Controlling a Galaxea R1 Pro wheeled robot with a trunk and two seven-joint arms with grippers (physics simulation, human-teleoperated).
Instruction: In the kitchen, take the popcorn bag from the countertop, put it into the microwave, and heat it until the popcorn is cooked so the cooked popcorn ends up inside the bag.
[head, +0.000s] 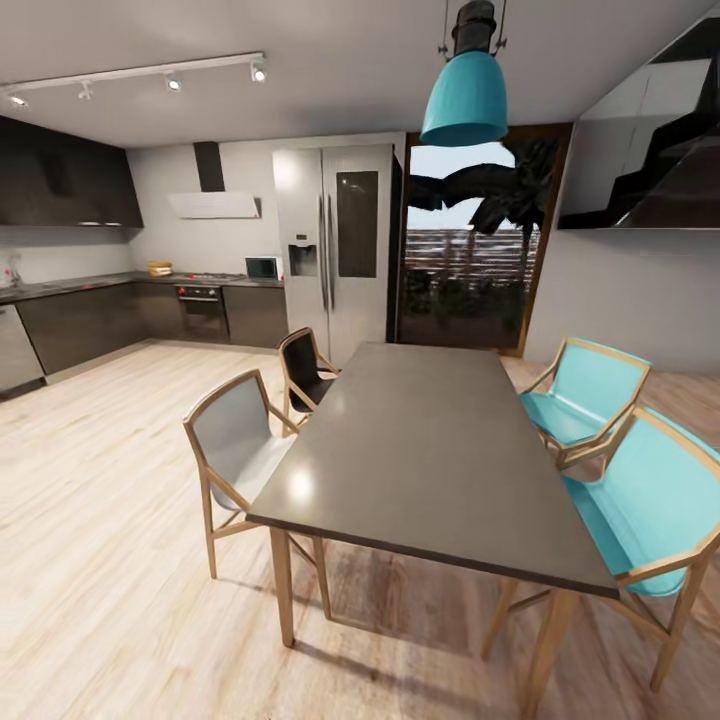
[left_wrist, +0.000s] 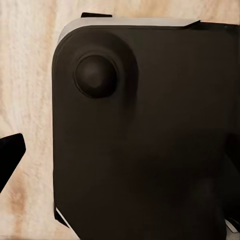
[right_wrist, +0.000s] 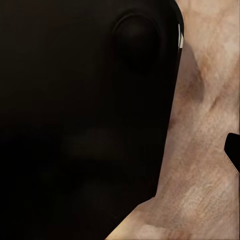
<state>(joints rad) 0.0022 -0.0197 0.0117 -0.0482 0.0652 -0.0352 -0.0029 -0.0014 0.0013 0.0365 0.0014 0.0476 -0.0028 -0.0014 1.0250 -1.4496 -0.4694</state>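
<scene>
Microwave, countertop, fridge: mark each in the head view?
microwave (head: 264, 267), head view, on its dark door.
countertop (head: 70, 285), head view, on the bare grey top, left run.
fridge (head: 300, 200), head view, on the left door above the dispenser.

Hanging close alongside a broad matte black body panel with a rounded corner (left_wrist: 150, 150), looking along it from the left wrist. Showing a round domed black boss (left_wrist: 96, 76) near that corner and a thin pale grey rim (left_wrist: 130, 22) along the panel's edge. Poking just into sight well apart from the panel: the left gripper's black pointed fingertip (left_wrist: 9, 155), its partner hidden, so not revealing how the jaws stand.

Mirroring this on the right wrist: facing a second dark rounded panel (right_wrist: 80, 125) with its own domed boss (right_wrist: 137, 40). Showing the right gripper's black fingertip edge (right_wrist: 233, 150), again alone, jaw spacing unreadable.
</scene>
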